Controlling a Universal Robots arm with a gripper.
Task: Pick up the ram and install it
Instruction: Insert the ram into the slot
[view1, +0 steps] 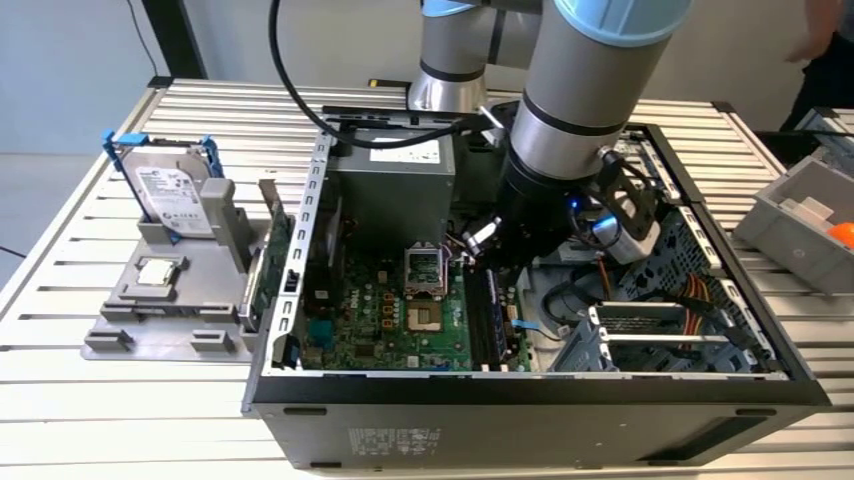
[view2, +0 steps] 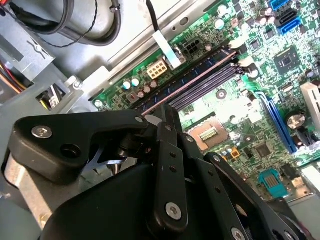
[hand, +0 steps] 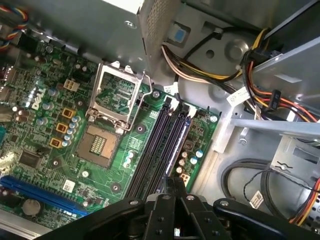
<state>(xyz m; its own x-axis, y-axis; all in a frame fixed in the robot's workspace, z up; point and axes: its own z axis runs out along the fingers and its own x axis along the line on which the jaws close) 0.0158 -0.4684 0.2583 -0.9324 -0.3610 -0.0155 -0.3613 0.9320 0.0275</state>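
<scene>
My gripper (view1: 481, 252) has reached down into the open computer case (view1: 534, 385), over the far end of the long black memory slots (view1: 483, 320). In both wrist views its black fingers (view2: 172, 150) are pressed together, just above those slots (view2: 200, 82) (hand: 160, 140). They are at one end of the ram (hand: 168, 180), which stands lengthwise in one of the slots. The fingers hide little of it. The other slots I can see look empty.
A grey holder (view1: 160, 300) at the exterior view's left carries a hard drive (view1: 174, 195) and a green expansion card (view1: 274, 262). The processor socket (hand: 97, 145) lies beside the slots. Cable bundles (hand: 280, 95) and drive cages (view1: 641, 330) crowd the other side. A grey bin (view1: 807, 215) stands at the right.
</scene>
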